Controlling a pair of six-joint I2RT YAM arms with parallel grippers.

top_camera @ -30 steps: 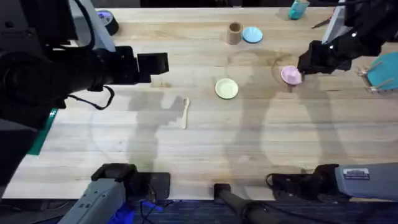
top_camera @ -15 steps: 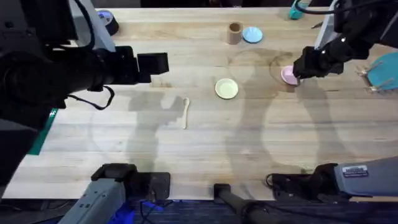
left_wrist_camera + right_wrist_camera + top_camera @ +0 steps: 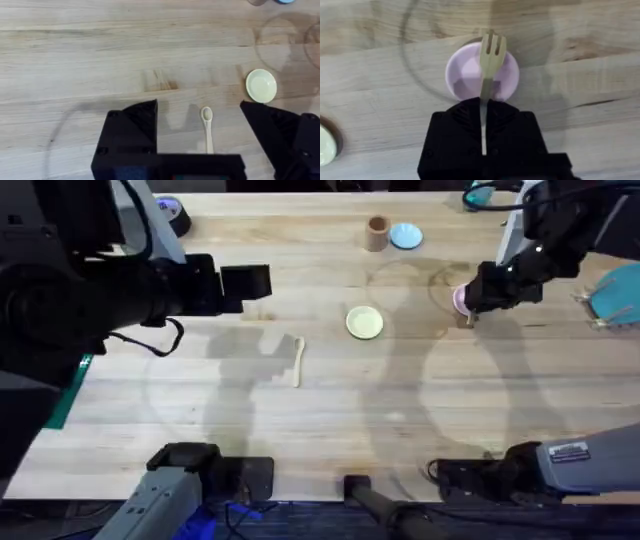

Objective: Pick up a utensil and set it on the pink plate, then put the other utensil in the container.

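At the upper right of the overhead frame the right claw (image 3: 470, 305) hangs over the small round pale pink plate (image 3: 481, 73), closed tight on the handle of the small light wooden fork (image 3: 490, 60). Its tines reach out past the plate's far rim, which looks to me like the line-up for setting it down. Whether the fork touches the plate I cannot tell. From overhead the arm covers most of the plate, leaving a pink sliver.

The slim light wooden spoon (image 3: 298, 360) lies flat on the bare wooden desk (image 3: 400, 410), left of centre. The left claw (image 3: 200, 150) hovers above it, wide open and empty, perhaps waiting. The brown cylindrical cup (image 3: 377, 233) stands far off at the top, beside a light blue plate (image 3: 406, 236); a pale yellow-green plate (image 3: 364, 322) sits mid-desk.
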